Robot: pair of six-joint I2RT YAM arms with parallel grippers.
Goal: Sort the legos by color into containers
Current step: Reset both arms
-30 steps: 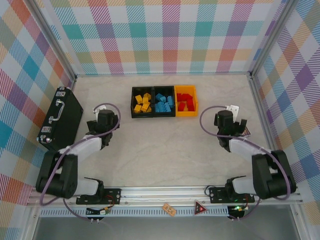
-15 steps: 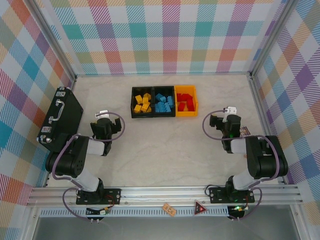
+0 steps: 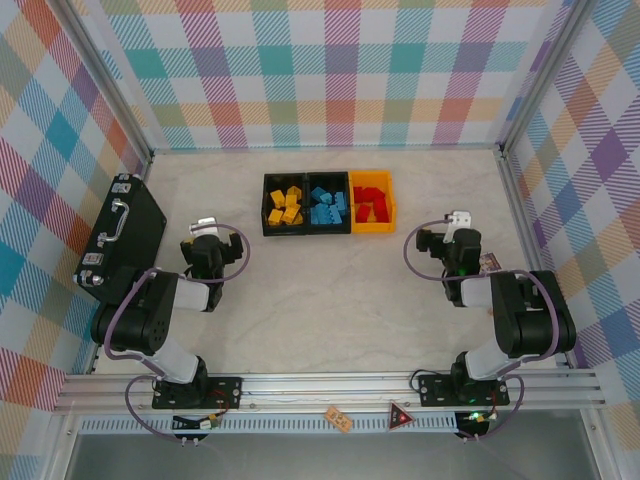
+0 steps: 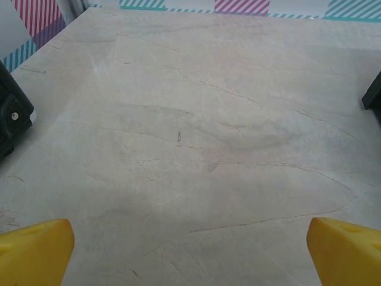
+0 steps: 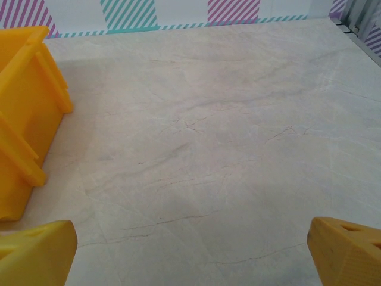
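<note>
By the look of it, the sorting was finished. Every lego on view sat in one of the containers [image 3: 329,177], the three joined bins at the far middle of the marble-patterned table [image 3: 330,300]. The yellow bricks [image 3: 286,205] lay in the left black bin [image 3: 266,205], the blue bricks [image 3: 328,206] in the middle black bin [image 3: 329,230], and the red bricks [image 3: 372,203] in the yellow-orange bin [image 3: 392,208]. Each colour kept to its own compartment, with none mixed in from another. Nothing appeared left to do but park the arms.

The count came to three bins, two black and one yellow-orange, and three colour groups of bricks. Each pile seemed to hold about half a dozen, but the bricks overlapped and were too small from above for an exact number. One black briefcase [image 3: 122,240] lay at the left edge, apart from the bins.

The left gripper [image 4: 190,253] was spread wide and held nothing, its yellow fingertips [image 4: 34,253] at the bottom corners of its wrist view with bare tabletop between them. The right gripper [image 5: 190,253] was likewise released and empty, the corner of the yellow-orange bin off to its left. Both arms were folded back near their bases, well apart from the containers.
</note>
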